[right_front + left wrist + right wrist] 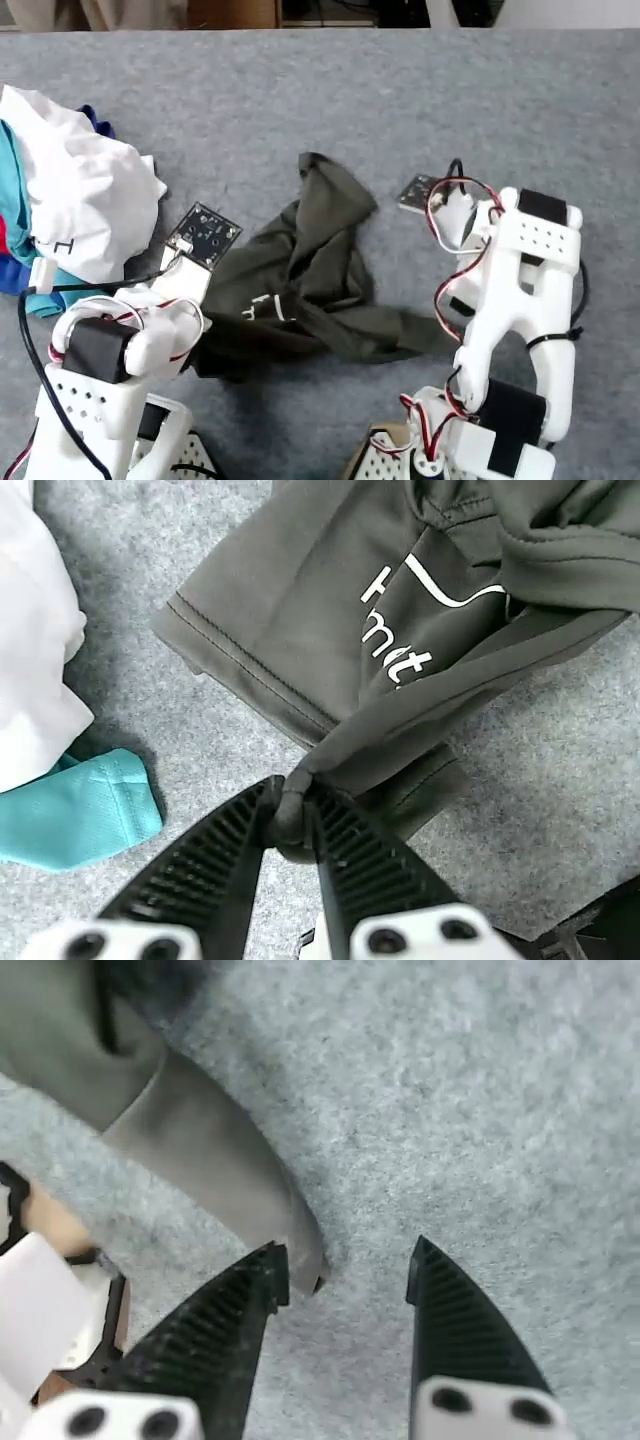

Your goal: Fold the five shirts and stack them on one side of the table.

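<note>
Left fingers (pixel 215 855) clamped on dark shirt (pixel 290 620) fold, right fingers (pixel 225 1325) apart beside its tip

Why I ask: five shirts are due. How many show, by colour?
olive shirt: 1
white shirt: 1
teal shirt: 1
blue shirt, only a sliver showing: 1
red shirt, only a sliver showing: 1
Total: 5
</note>
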Available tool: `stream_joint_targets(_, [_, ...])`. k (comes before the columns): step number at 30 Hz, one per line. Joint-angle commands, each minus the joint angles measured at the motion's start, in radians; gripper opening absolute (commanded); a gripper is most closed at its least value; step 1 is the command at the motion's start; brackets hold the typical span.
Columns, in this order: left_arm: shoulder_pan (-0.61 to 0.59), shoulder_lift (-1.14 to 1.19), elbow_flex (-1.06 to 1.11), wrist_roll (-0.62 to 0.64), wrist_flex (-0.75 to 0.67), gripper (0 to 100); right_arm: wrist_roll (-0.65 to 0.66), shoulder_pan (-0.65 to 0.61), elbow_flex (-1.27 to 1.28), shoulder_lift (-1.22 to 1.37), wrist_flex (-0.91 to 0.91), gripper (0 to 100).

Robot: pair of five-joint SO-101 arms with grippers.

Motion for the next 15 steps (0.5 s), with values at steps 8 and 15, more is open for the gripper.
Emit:
stream_joint_targets(8, [0.012,-0.007,0.005,-0.006,-0.051,2,-0.037,-0.400,0.074,-0.005,0.020,19.9])
stream_joint_targets(15, [0.005,-0.007,0.005,-0.006,-0.043,2,-0.035,-0.628,0.219,-0.007,-0.072,19.6])
